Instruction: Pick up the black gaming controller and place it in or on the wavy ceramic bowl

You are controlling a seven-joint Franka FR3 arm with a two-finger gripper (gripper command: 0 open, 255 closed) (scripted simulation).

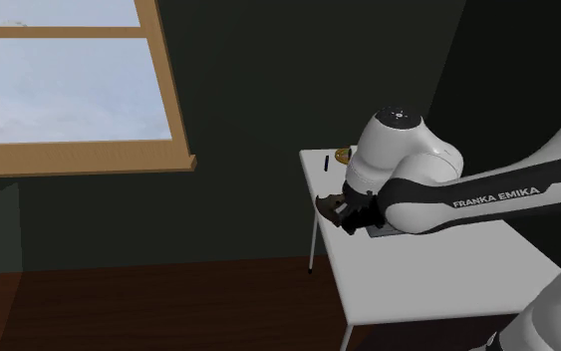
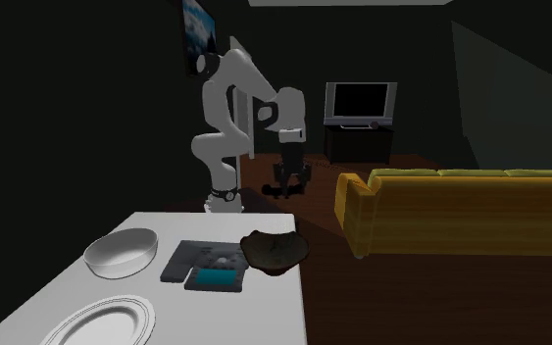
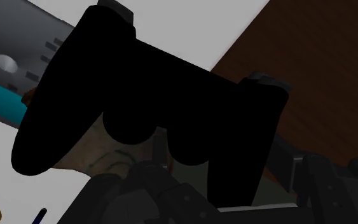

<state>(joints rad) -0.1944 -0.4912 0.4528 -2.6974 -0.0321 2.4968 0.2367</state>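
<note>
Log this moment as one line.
phase: carry | hand: shut on black gaming controller | load: airborne | brown wavy bowl: on white table

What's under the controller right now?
Below the black controller in the gripper, part of the brown wavy bowl shows, with white table and a grey slotted object beyond. The controller covers the rest of the bowl.

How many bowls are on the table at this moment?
2. A pale round bowl sits left on the table in the second exterior view; a dark wavy bowl sits at its right edge. Others may lie hidden off-frame.
</note>
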